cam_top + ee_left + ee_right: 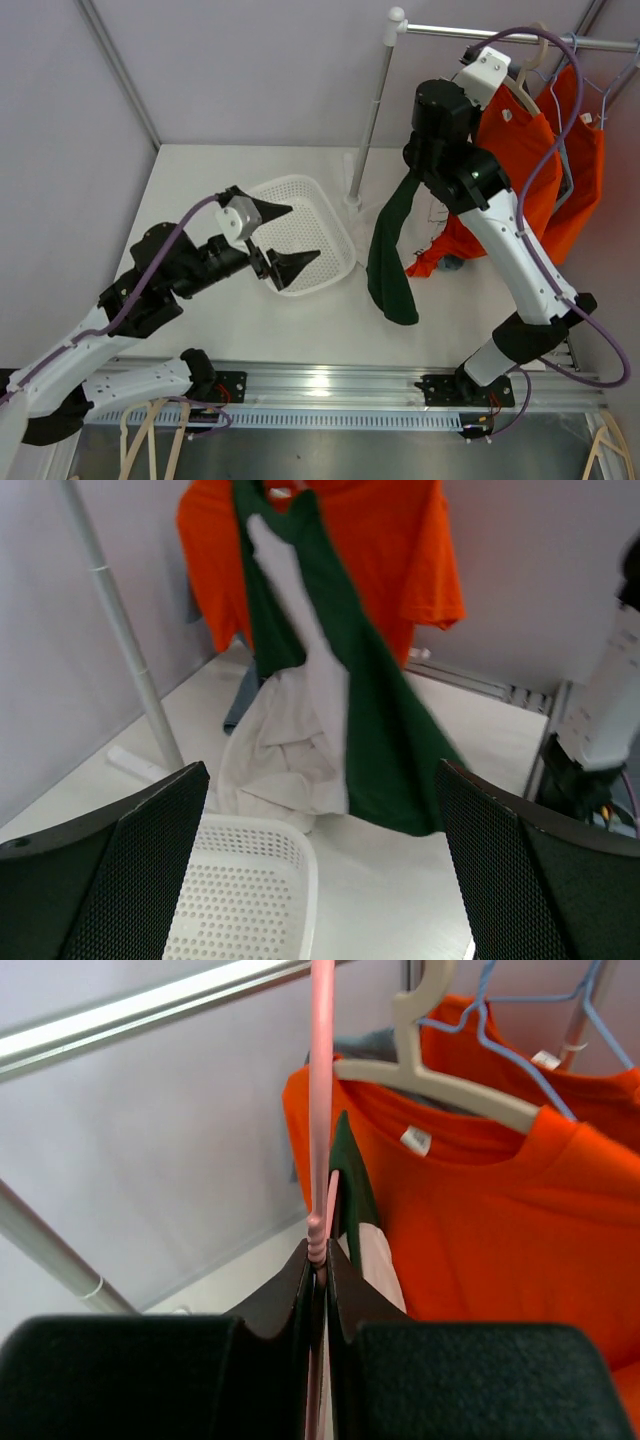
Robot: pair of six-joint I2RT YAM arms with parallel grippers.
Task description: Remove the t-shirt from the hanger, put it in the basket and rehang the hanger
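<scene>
My right gripper is shut on the thin neck of a pink hanger, held up by the clothes rail. A dark green t-shirt hangs from that hanger, its lower end close above the table; it also shows in the left wrist view with a white garment beside it. My left gripper is open and empty over the white basket, pointing at the green shirt from the left; its black fingers frame the left wrist view.
Orange t-shirts hang on a cream hanger and a blue wire hanger on the rail at the right. The rack's upright pole stands behind the basket. More cloth lies on the table under the orange shirts.
</scene>
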